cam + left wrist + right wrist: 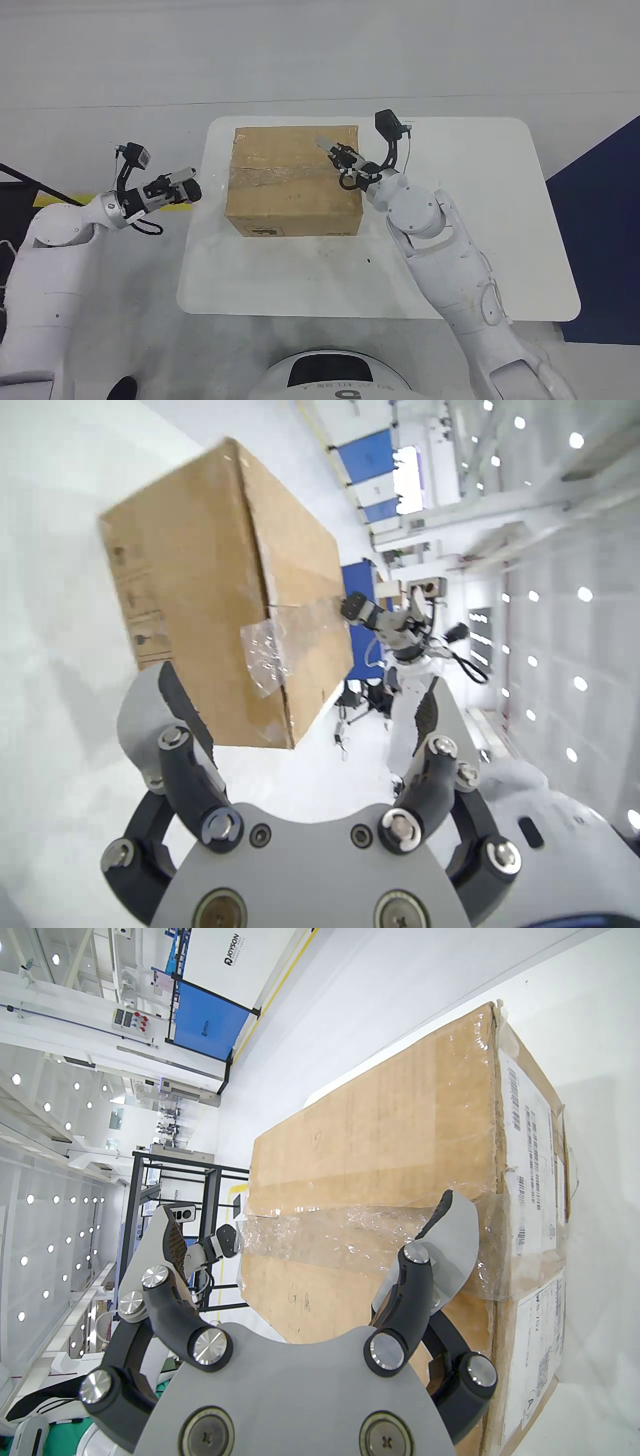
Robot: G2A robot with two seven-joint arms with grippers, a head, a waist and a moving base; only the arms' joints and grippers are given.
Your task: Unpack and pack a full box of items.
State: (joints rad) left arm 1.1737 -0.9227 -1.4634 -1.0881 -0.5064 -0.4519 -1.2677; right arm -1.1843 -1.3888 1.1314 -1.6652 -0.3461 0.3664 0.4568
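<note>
Over on the far left part of the white table (480, 200) sits a brown cardboard box (293, 180), flaps closed, with a strip of crinkly clear tape (280, 172) running left to right along the top seam. Whatever's inside is totally hidden.

The right gripper (340, 160) is at the right end of the box top, where the tape folds over the edge. Its fingers are spread wide and hold nothing. One finger (450, 1223) sits over the tape end, but I honestly can't tell if it's touching.

The left gripper (190, 188) hangs just off the table's left edge, beside the box's left side but apart from it, fingers wide too and empty.

White labels (535, 1128) cover the box's right side.
</note>
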